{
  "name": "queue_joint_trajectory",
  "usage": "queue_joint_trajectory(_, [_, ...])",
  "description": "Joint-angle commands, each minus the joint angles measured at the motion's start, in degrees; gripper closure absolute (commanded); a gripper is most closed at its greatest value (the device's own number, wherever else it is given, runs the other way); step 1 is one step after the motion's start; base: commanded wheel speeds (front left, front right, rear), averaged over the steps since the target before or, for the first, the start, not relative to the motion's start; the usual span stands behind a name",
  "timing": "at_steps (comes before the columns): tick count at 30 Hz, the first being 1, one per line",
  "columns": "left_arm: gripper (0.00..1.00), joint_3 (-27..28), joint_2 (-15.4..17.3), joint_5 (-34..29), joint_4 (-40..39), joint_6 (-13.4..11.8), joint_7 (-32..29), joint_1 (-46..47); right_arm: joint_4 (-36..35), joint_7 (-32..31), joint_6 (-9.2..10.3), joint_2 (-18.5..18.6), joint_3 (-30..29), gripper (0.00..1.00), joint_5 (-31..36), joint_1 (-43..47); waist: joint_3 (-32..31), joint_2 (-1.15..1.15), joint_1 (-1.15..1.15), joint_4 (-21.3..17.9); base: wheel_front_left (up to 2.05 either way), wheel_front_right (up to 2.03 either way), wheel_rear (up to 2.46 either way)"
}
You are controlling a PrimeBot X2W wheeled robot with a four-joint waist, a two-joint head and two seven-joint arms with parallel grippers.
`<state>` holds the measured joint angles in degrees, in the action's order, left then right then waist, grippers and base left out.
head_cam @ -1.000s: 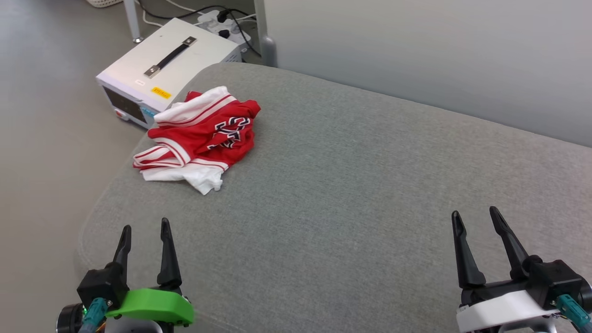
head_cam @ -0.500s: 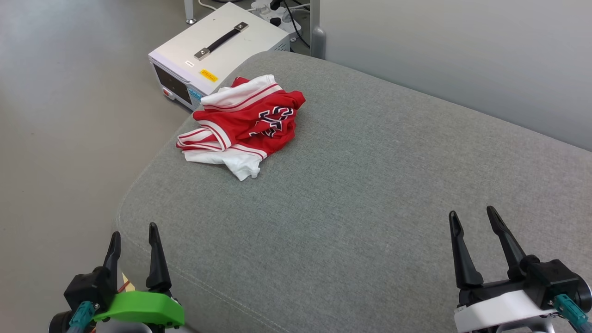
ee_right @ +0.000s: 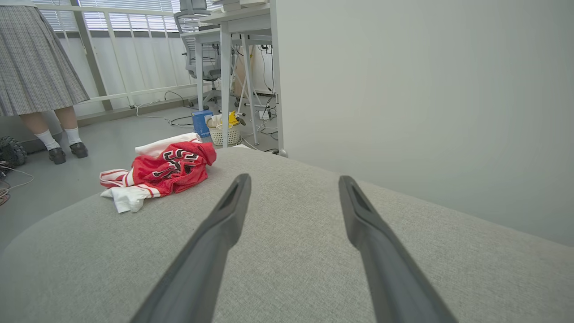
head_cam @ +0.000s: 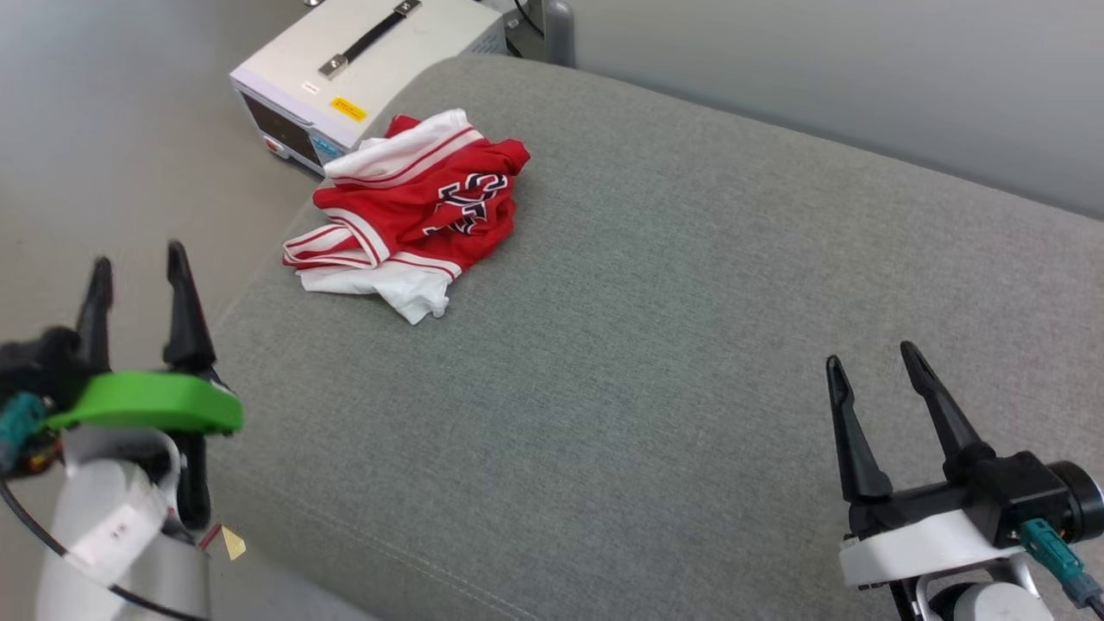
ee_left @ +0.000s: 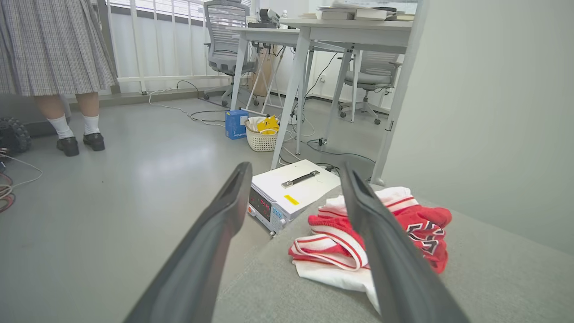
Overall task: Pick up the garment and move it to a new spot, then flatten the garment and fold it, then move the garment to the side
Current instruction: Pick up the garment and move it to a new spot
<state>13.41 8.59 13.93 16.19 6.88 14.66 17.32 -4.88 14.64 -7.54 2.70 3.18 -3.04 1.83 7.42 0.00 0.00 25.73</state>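
We see the shirt (head_cam: 410, 224) crumpled far-left on the cushion (head_cam: 655, 362), nearer our left gripper (head_cam: 138, 256) than our right gripper (head_cam: 869, 354); both stand spread and empty.

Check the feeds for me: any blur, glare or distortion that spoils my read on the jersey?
Head view: even light, garment sharp, left gripper a little smeared. Left wrist view: wide-angle stretch, own fingers soft up close, sheen on the floor, garment readable. Right wrist view: garment crisp, windows bright, not blinding.
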Motion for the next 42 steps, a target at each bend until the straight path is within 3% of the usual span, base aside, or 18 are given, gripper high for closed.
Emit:
queue_joint_trajectory(1, [0.0,-0.04,1.8,0.55,1.1,0.41,0.34,3.96,-0.71,0.36,0.05,0.18,-0.25,0.0,0.91,-1.46,3.85,0.0,0.0,-2.96,0.0,0.0,0.0])
queue_joint_trajectory(8, [0.0,-4.25,11.73,4.08,7.07,0.58,0.34,16.72,-2.57,0.36,0.05,0.18,0.37,0.0,3.48,-5.46,10.58,0.0,0.0,-7.16,0.0,0.0,0.0])
queue_joint_trajectory(13, [0.0,-12.09,19.23,11.77,12.41,0.59,-2.28,23.91,-4.04,0.36,0.05,0.19,0.8,0.0,4.01,-8.23,14.26,0.0,0.0,-9.94,0.0,0.0,0.0])
queue_joint_trajectory(14, [0.0,-16.52,21.92,15.93,13.59,0.59,-6.47,26.1,-4.52,0.36,0.05,0.32,1.1,0.0,4.04,-8.78,15.28,0.0,0.0,-10.62,0.0,0.0,0.0])
queue_joint_trajectory(17, [0.0,-23.28,25.74,22.97,13.96,0.6,-14.76,28.43,-4.96,0.36,0.05,0.65,1.45,0.0,4.07,-9.56,16.56,0.0,0.0,-11.5,0.0,0.0,0.0])
queue_joint_trajectory(23, [0.0,-32.99,32.0,35.46,12.84,0.6,-33.09,30.36,-5.49,0.36,0.05,1.14,1.06,0.0,4.24,-11.13,18.46,0.0,0.0,-13.43,0.0,0.0,0.0])
queue_joint_trajectory(28, [0.0,-37.76,34.07,42.01,11.94,0.6,-42.96,30.05,-6.18,0.36,0.05,2.05,0.68,0.0,4.29,-12.24,20.04,0.0,0.0,-14.89,0.0,0.0,0.0])
queue_joint_trajectory(32, [0.0,-40.91,34.94,42.39,13.71,0.6,-47.75,30.43,-6.7,0.36,0.05,2.68,0.5,0.0,4.35,-12.87,21.61,0.0,0.0,-16.01,0.0,0.0,0.0])
queue_joint_trajectory(42, [0.0,-46.31,31.05,41.39,24.32,0.22,-55.1,31.71,-7.1,0.36,0.05,2.34,0.81,0.0,3.97,-13.89,24.72,0.0,0.0,-18.36,0.0,0.0,0.0])
